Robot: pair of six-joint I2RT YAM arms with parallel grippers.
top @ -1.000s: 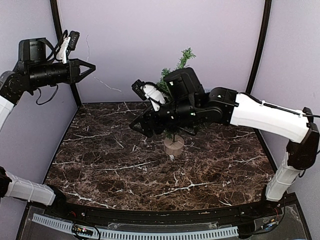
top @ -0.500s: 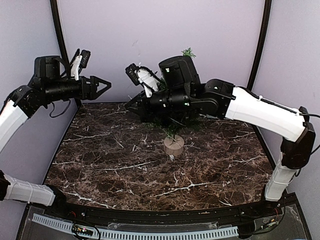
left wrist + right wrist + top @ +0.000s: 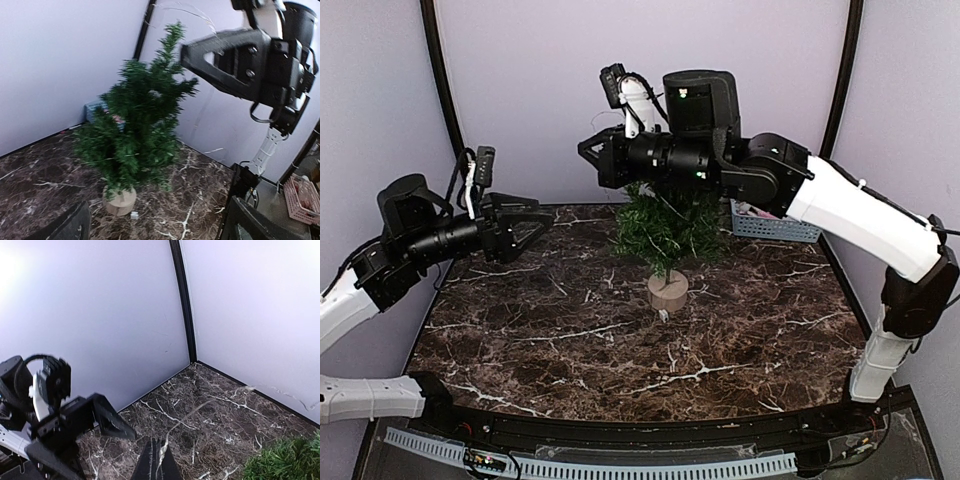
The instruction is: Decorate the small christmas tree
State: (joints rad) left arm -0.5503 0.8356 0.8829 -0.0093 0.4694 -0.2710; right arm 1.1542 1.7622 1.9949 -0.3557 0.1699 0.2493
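The small christmas tree [image 3: 665,225] stands upright on its round wooden base [image 3: 668,290] at mid-table; the left wrist view also shows the tree [image 3: 140,125]. My right gripper [image 3: 586,150] hangs high, left of the tree top, pointing left. Its jaws [image 3: 159,460] are shut on a thin silvery strand [image 3: 200,410] that trails away over the marble. The tree's edge [image 3: 285,460] shows at the bottom right of the right wrist view. My left gripper [image 3: 535,225] hovers over the table's left side, pointing at the tree. It is open and empty, with its fingers [image 3: 70,227] in its own view.
A light blue basket [image 3: 770,222] sits at the back right behind the tree. A small white tag [image 3: 663,314] lies on the marble table [image 3: 570,340] just before the wooden base. Purple walls close in the back and sides.
The right arm has risen from in front of the tree to above its top, and its jaws have shut. The left arm has dropped and swung toward the tree, and its jaws have opened.
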